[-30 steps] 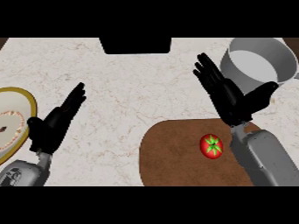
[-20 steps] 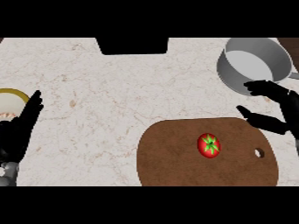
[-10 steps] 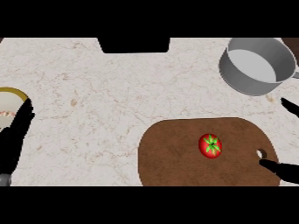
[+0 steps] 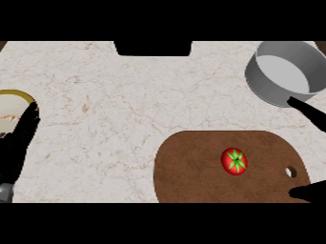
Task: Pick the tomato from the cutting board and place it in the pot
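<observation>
Resting: red tomato (image 4: pixel 234 161) unmoved on brown wooden cutting board (image 4: pixel 194 167)
Right hand (image 4: pixel 319 119): spread open, finger shifted in from right edge, beside grey metal pot (image 4: pixel 282 90)
Left hand (image 4: pixel 11 147): open, unchanged

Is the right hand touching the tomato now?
Apart. The head view shows bare cutting board between the tomato and the right hand.

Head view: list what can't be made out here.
- Right hand: palm cut off by the right edge; only a finger and the thumb show.
- Pot: handle runs off the right edge.
- Plate: cut by the left edge, partly behind the left hand.
- Cutting board: near edge cut off at the bottom.
</observation>
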Controlling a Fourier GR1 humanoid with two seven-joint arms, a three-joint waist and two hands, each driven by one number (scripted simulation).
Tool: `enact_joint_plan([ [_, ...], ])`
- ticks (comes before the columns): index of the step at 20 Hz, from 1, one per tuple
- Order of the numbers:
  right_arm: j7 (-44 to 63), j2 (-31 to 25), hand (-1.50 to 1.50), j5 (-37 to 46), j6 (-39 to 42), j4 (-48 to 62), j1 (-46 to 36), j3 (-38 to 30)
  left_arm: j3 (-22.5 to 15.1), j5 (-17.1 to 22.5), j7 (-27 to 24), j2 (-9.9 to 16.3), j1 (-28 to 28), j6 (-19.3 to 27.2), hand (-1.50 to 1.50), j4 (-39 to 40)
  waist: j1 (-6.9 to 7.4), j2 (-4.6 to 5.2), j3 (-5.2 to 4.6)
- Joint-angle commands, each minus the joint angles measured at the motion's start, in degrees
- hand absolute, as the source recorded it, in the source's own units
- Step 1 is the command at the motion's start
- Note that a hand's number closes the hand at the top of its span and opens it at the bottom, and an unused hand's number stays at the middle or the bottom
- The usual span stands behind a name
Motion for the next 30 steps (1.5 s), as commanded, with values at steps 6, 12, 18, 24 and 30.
enact_joint_plan([
  [6, 23.02, -2.18, -1.5, -4.67, 19.72, 0.14, -13.81, 11.31, -0.86, -1.39, -0.47, -1.66, -0.99, -0.31, 0.0, 0.2, 1.61, 0.3, -0.03],
  [12, 36.13, 8.01, -1.5, -8.71, 26.13, 2.49, -22.76, 14.59, 1.1, -1.79, -3.11, -2.44, 1.76, -1.75, 0.0, 1.95, 0.24, -0.02, 0.06],
  [18, 38.57, 16.32, -1.5, -2.92, 27.63, 9.27, -25.25, 18.2, 3.1, -1.79, -0.84, -1.85, 3.11, -3.49, 0.0, -1.72, -0.11, -0.13, 0.12],
  [24, 38.45, 19.55, -1.5, 0.64, 30.0, 14.54, -27.24, 19.39, 3.72, -3.59, 0.05, -3.61, -0.35, -3.76, 0.0, 0.93, -0.33, -0.07, 0.12],
  [30, 40.39, 24.09, -1.5, 3.03, 31.6, 17.46, -27.83, 19.63, 4.84, -5.04, 0.5, -3.78, 1.75, -4.7, 0.0, -1.11, -0.35, -0.13, 0.12],
])
